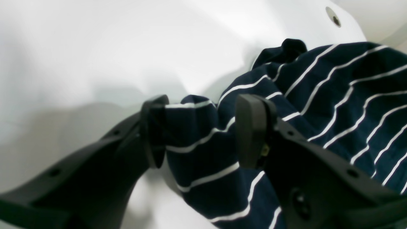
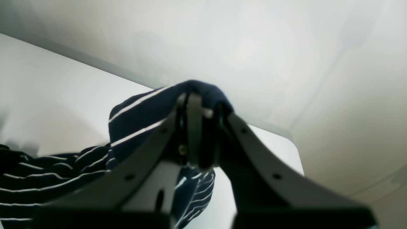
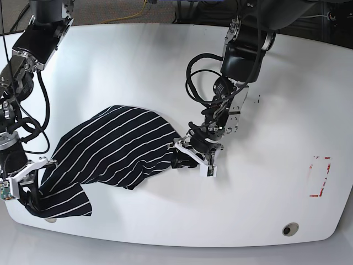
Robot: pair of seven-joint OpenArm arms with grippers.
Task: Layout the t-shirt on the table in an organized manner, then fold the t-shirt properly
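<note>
The t-shirt (image 3: 116,146), dark with thin white stripes, lies bunched on the left half of the white table (image 3: 165,55). My left gripper (image 3: 190,154) is down at the shirt's right tip. In the left wrist view the left gripper (image 1: 202,130) is open, and a fold of the t-shirt (image 1: 334,105) fills the gap between its fingers. My right gripper (image 3: 27,190) is at the shirt's lower left corner. In the right wrist view the right gripper (image 2: 205,108) is shut on a bunched piece of the t-shirt (image 2: 143,111), lifted above the table (image 2: 47,95).
A red-marked rectangle (image 3: 320,176) sits on the table's right side, with a round grommet (image 3: 290,228) near the front right edge. Another grommet (image 1: 333,16) shows by the table corner beyond the shirt. Cables hang along both arms.
</note>
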